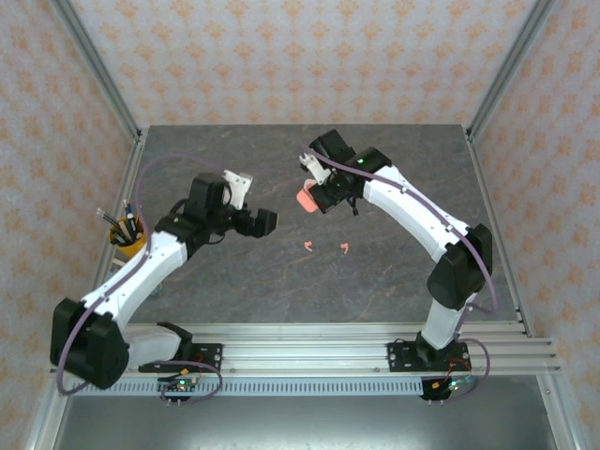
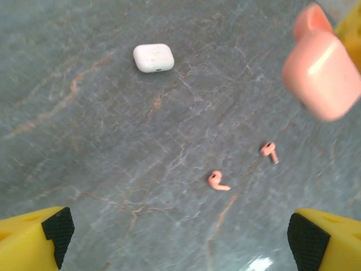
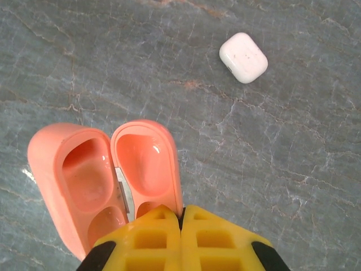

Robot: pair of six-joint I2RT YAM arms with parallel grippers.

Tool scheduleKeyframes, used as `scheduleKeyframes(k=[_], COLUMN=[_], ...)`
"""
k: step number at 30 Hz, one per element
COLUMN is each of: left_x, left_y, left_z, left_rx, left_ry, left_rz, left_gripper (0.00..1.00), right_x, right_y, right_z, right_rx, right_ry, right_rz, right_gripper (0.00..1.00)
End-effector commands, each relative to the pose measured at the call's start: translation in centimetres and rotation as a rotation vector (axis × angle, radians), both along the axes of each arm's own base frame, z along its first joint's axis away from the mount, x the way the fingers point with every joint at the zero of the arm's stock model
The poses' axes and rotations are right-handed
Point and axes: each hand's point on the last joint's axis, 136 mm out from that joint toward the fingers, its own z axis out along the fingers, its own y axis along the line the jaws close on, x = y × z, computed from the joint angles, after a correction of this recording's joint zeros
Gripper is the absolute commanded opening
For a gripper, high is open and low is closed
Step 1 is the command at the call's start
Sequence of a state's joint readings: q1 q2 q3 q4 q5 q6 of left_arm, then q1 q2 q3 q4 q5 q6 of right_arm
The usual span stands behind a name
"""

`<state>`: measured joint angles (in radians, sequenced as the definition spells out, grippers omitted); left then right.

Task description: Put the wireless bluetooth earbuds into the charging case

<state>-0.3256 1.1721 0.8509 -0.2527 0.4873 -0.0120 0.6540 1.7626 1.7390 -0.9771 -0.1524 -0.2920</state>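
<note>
Coral case (image 3: 107, 169): open and lifted off the table (image 1: 234, 281), with both halves turned up to the right wrist camera. The hollows look empty.
Right gripper (image 3: 181, 214): fingers pressed together on the rim of one half of the coral case. This arm is busy as the holder.
Left gripper (image 2: 181, 232): fingers spread wide with nothing between them. It is beside the coral case, on its left.
First earbud (image 2: 218, 181): lies flat on the table, from the coral case toward the arm bases. Its stem runs almost along the line between the left fingers.
Second earbud (image 2: 269, 150): just beside the first and apart from it, a little closer to the coral case. Its stem lies on a diagonal.
White case (image 2: 153, 57): closed, on the table beyond the coral case.
Deciding relation: both earbuds lie ahead of the open left fingers and between them in the left wrist view. I judge that the free left arm should pick, turning its wrist so the pads close across a stem — not along it.
</note>
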Motion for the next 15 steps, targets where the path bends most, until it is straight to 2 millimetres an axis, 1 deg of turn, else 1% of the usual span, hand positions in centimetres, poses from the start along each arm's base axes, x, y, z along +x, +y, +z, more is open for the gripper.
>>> scheduleKeyframes(k=[1,3,5,8,11,15], left_x=[0.9,0.1,-0.7,-1.6,-2.5,-3.2], left_y=[-0.1,-0.8,-1.8,-3.2,-4.1,-5.0], left_z=[4.6,5.7,6.4,6.6,7.0,6.9], left_rx=[0.060,0.026,-0.010,-0.040,-0.057,-0.055], left_ry=[-0.367,-0.393,-0.384,-0.340,-0.307,-0.251], left_rz=[-0.085,-0.134,-0.201,-0.302,-0.390,-0.483], left_gripper=[1.00,1.00,1.00,0.98,0.97,0.97], right_x=[-1.0,-1.5,-1.8,-2.1,-1.4,-0.7], right_y=[0.4,0.8,1.0,0.9,0.2,-0.6], right_z=[1.3,2.0,2.6,2.9,3.2,3.7], right_rx=[0.016,0.053,0.076,0.091,0.087,0.075], right_ry=[0.016,0.021,0.016,-0.011,-0.084,-0.174], right_rz=[0.051,0.067,0.077,0.093,0.065,0.048], right_gripper=[0.00,0.00,0.00,0.00,0.00,0.00])
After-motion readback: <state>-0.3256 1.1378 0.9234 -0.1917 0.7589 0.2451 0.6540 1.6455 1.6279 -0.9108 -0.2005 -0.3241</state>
